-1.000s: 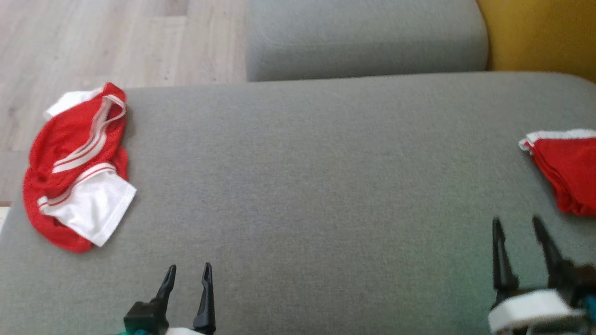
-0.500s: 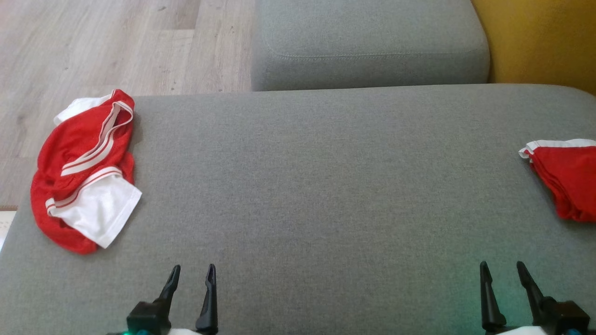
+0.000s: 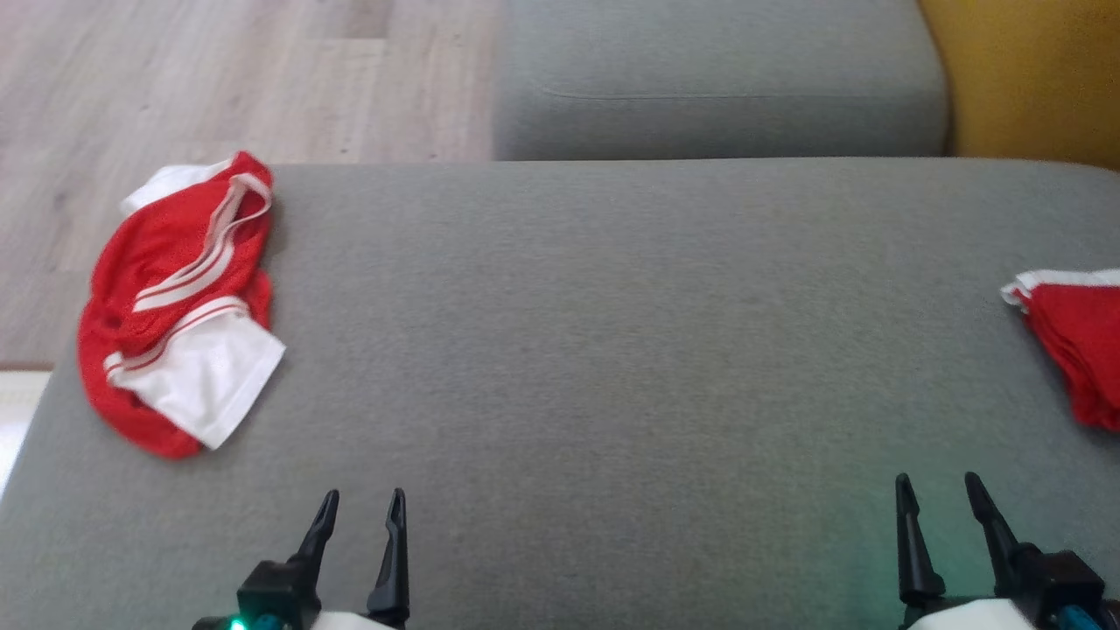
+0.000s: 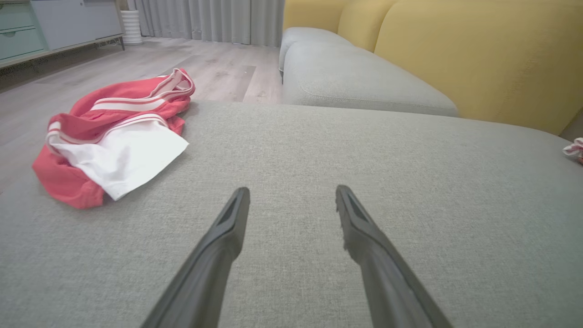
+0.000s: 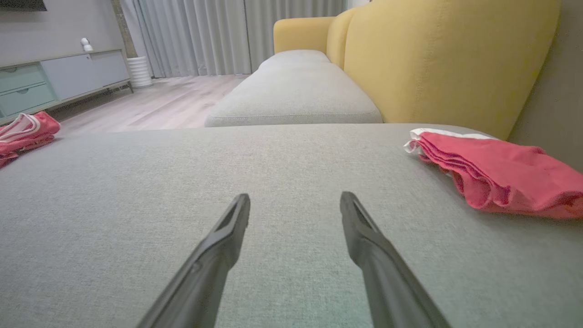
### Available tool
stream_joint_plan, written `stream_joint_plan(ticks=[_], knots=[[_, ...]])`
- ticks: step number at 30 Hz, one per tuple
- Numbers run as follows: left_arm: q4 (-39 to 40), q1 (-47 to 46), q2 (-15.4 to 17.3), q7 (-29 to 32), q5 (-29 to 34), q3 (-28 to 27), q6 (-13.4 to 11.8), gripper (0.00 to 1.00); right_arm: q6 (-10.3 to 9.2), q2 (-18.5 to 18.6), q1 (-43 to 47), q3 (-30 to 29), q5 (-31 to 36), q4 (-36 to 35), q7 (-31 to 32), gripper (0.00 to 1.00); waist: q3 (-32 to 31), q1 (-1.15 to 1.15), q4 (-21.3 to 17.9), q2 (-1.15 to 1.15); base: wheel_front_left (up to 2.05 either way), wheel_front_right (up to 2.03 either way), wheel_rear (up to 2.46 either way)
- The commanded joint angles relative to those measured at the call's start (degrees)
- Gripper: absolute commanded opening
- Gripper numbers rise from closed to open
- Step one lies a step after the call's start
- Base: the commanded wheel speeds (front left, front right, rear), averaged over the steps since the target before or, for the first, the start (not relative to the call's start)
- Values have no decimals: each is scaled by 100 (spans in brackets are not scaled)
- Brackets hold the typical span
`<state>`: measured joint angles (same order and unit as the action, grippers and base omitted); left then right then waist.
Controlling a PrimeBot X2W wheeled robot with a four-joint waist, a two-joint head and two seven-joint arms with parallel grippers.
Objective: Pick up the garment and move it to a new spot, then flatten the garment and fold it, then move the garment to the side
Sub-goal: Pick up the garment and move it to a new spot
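The broad grey seat cushion [image 3: 612, 332] spreads out ahead of both grippers, with a second grey cushion [image 3: 717, 87] beyond its far edge and the yellow sofa back [image 3: 1032, 79] ahead and to the right of the right gripper. Pale wooden floor [image 3: 219, 79] lies ahead and left of the left gripper.

A crumpled red-and-white striped garment [image 3: 179, 306] sits on the cushion's left edge, ahead and to the left of the left gripper [image 3: 364, 495]. It is bunched, with a white panel turned up at its near end. A folded red garment [image 3: 1076, 350] with white trim lies ahead and to the right of the right gripper [image 3: 936, 479], near the cushion's right side.

The crumpled piece looks like the one to be picked up now; the folded one seems already set aside. Its long axis runs roughly away from the robot, leaning slightly rightward at the far end. The left arm is clearly the nearer, and the right is well apart from it.

Both grippers hover low over bare cushion, fingers spread and empty, as the wrist views confirm [image 4: 292, 190] [image 5: 295, 197].
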<state>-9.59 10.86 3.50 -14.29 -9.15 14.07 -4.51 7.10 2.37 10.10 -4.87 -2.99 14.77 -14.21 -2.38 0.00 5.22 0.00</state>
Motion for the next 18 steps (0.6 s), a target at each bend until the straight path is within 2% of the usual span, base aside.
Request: stream_joint_plan(ticks=[1,6,8,9,11,14,18], knots=[[190,-314,-40,-71,38,-206,-9,100,39,52,-192,161,-26,-205,-78,100,-16,0,128,0,0,0,0],[207,-339,-50,-71,38,-171,-4,100,39,51,-140,263,-103,-280,-78,100,-71,0,710,0,0,0,0],[219,-309,-52,-71,24,-169,-25,100,39,51,-135,321,-132,-281,-78,100,-97,0,993,0,0,0,0],[229,-254,-54,-71,11,-183,-43,100,39,51,-141,384,-159,-269,-78,100,-129,0,1277,0,0,0,0],[235,-175,-55,-71,-4,-229,-67,100,39,51,-153,463,-171,-253,-78,100,-154,0,1512,0,0,0,0],[273,-78,-56,-71,-17,-290,-94,100,39,51,-160,562,-206,-229,-78,100,-171,0,1779,0,0,0,0],[344,11,-58,-71,-29,-348,-104,100,39,51,-156,660,-247,-187,-78,100,-176,0,1918,0,0,0,0]])
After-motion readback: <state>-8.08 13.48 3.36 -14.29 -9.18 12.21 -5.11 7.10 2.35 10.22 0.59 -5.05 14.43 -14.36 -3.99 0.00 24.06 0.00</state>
